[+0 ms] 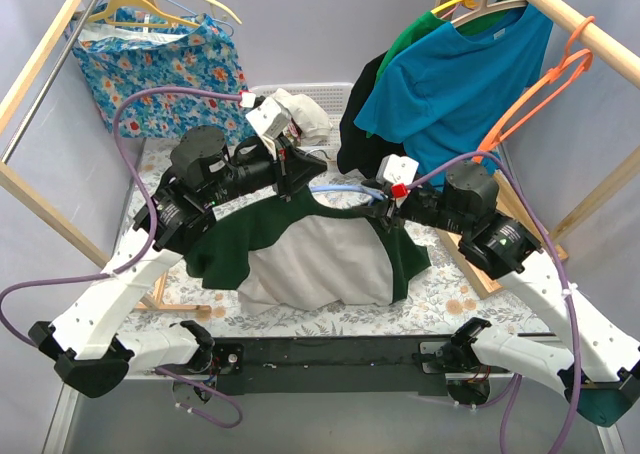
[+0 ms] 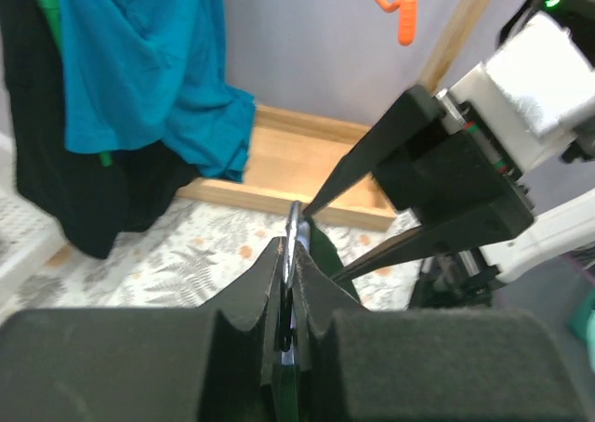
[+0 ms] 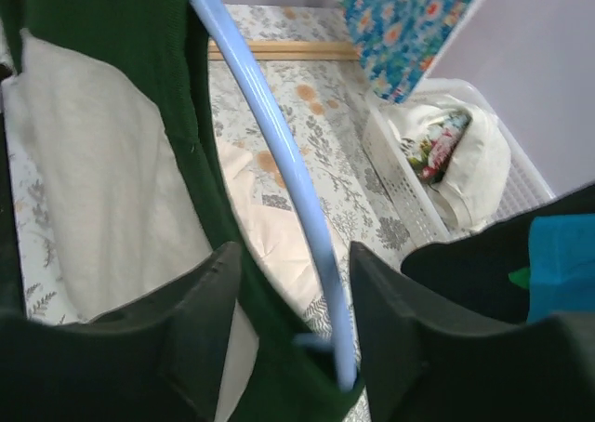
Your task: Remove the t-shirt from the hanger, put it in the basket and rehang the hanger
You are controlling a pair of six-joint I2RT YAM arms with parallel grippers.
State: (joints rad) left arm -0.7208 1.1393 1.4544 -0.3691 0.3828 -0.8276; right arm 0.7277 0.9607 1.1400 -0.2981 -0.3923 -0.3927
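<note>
t-shirt (image 1: 320, 264) under right gripper (image 3: 293, 255), hanger (image 3: 270, 134) between its jaws

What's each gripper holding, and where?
Left gripper pinches the light-blue hanger at the collar of the green t-shirt; right gripper straddles its bar, open.

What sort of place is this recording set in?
Probably a lab mock-up for laundry handling: a wooden rack with hung shirts, a white basket of clothes, and a floral-covered table.

The dark green and white t-shirt (image 1: 320, 259) hangs above the middle of the flower-printed desk (image 1: 450, 294), a light blue plastic hanger (image 1: 340, 188) at its top edge, a white plastic basket (image 1: 335, 102) behind.
</note>
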